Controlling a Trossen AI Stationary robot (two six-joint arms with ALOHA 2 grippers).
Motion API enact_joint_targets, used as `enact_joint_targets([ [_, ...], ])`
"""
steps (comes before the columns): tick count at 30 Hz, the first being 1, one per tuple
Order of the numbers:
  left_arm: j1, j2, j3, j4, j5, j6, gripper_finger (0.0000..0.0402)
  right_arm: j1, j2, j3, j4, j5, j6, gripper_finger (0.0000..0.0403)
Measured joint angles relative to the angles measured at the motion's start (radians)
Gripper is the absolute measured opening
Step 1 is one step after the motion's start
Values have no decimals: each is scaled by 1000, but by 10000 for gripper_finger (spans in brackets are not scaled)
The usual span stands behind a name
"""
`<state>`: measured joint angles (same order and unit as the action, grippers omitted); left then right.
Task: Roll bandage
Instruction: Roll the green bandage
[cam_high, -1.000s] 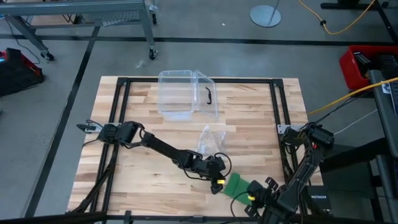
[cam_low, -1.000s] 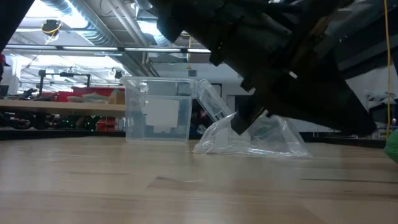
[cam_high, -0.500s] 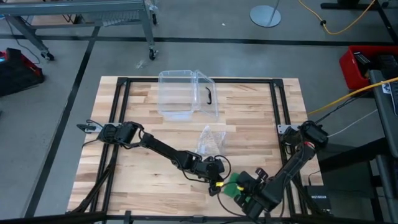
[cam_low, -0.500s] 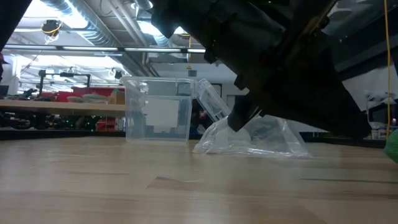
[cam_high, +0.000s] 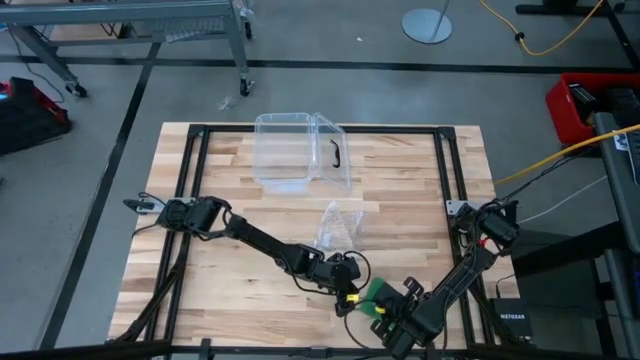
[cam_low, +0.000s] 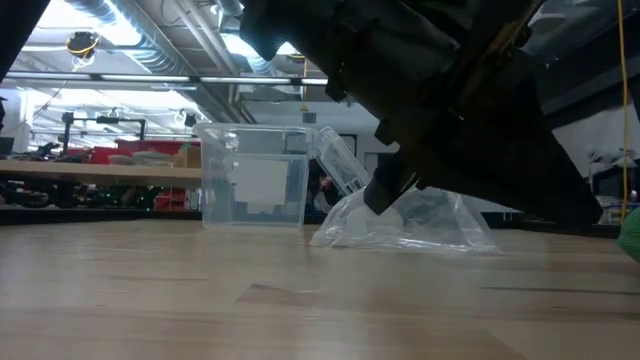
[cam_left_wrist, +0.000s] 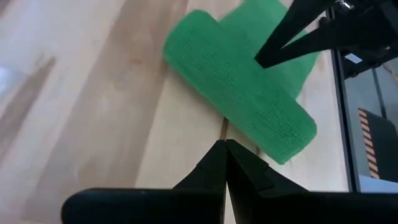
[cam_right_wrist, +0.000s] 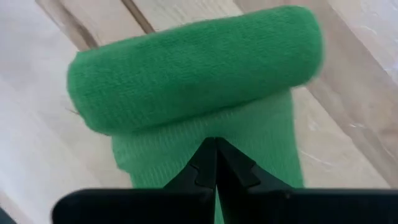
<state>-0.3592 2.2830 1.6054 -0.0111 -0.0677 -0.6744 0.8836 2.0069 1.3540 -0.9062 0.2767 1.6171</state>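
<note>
Both grippers, left (cam_high: 349, 292) and right (cam_high: 393, 318), are seen pressed together and empty at the near edge of the wooden surface (cam_high: 240, 165). Over the last second the right gripper has been advanced toward the left, covering more of the bandage (cam_left_wrist: 239, 93). A rolled part with a flat tail is shown between them; rolling is judged underway.
</note>
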Motion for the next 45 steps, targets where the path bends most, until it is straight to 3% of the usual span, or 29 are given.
enact_joint_targets([
  [8, -28, 57, 1, 57, 43, -76, 0, -20, 38, 1, 49, 31, -33, 5],
  [12, -32, 47, 2, 15, 14, -47, 0, -42, 40, 1, 53, 76, -63, 5],
  [26, -21, -115, 0, -526, -284, 103, 0, -172, 40, -72, 198, 165, -275, 5],
  [31, -21, -152, -1, -763, -448, 48, 0, -225, 42, -74, 235, 203, -371, 5],
  [37, -25, -210, 0, -932, -566, -29, 0, -288, 46, -76, 281, 246, -479, 5],
  [45, -32, -276, 0, -1042, -615, -103, 0, -310, 48, -77, 307, 281, -524, 5],
])
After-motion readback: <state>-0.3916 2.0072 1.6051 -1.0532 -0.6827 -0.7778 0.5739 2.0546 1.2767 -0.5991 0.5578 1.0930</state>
